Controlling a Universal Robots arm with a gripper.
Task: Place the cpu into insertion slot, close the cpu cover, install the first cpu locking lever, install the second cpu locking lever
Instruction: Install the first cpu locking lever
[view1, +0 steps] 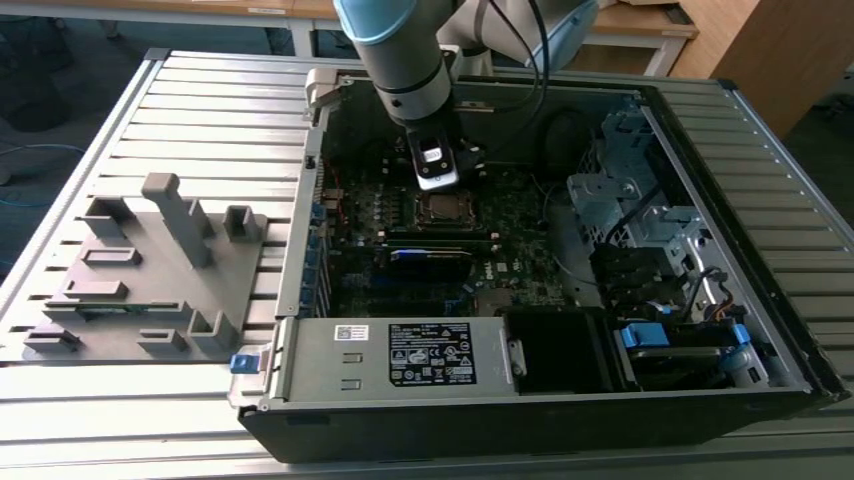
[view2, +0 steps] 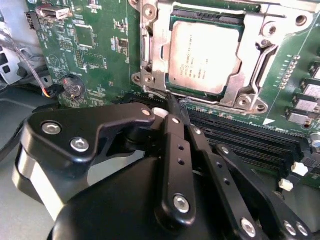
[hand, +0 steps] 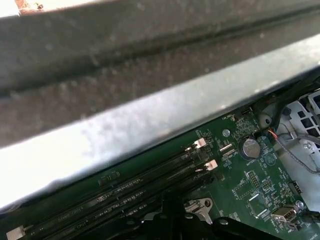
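Observation:
The cpu (view2: 205, 52) lies flat in the insertion slot (view2: 209, 13) on the green motherboard, its silver top showing through the window of the cpu cover (view2: 159, 55). The cover lies down around the chip. My gripper (view2: 170, 100) is shut, its black fingers (view2: 176, 150) pressed together. Their tip is at the socket frame's edge on the side of the memory slots, close to a thin wire lever; I cannot tell whether it touches. In the exterior view the gripper (view1: 438, 180) hangs just above the cpu (view1: 442, 207) inside the open computer case.
Long black memory slots (view2: 240, 135) run beside the socket, also in the first wrist view (hand: 130, 195). A coin battery (hand: 247, 147) sits on the board. The power supply (view1: 400, 355) and drive cage (view1: 627, 200) crowd the case. A grey fixture (view1: 147, 270) stands on the exterior view's left.

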